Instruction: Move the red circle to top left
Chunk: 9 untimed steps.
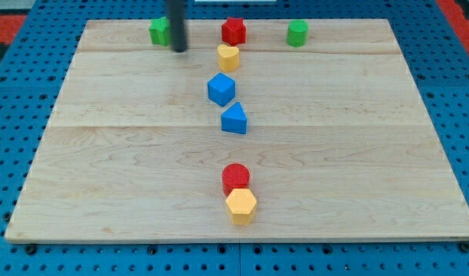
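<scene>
- My tip (178, 49) is a bare rod with no hand to open or close.
- It stands far from the red circle (235, 177).
- Risk, I judge: the touching yellow hexagon (241, 205) could get dragged along.

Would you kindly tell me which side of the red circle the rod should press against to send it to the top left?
There is no pincer, so push rather than grip. Set my tip on the red circle at its lower-right edge. The yellow hexagon touches its bottom side, so come in from the view's right. My tip is now far away, beside the green block.
</scene>
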Each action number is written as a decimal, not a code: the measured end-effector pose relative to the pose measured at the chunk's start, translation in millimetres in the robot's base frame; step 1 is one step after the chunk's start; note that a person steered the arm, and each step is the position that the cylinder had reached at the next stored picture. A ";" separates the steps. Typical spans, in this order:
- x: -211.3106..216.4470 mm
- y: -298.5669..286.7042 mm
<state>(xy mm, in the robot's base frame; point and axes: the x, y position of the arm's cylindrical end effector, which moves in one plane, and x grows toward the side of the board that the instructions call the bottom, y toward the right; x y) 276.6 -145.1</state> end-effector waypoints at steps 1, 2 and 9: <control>122.2 -17.3; 215.8 18.3; 188.9 4.5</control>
<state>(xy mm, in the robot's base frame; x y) 465.5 -140.7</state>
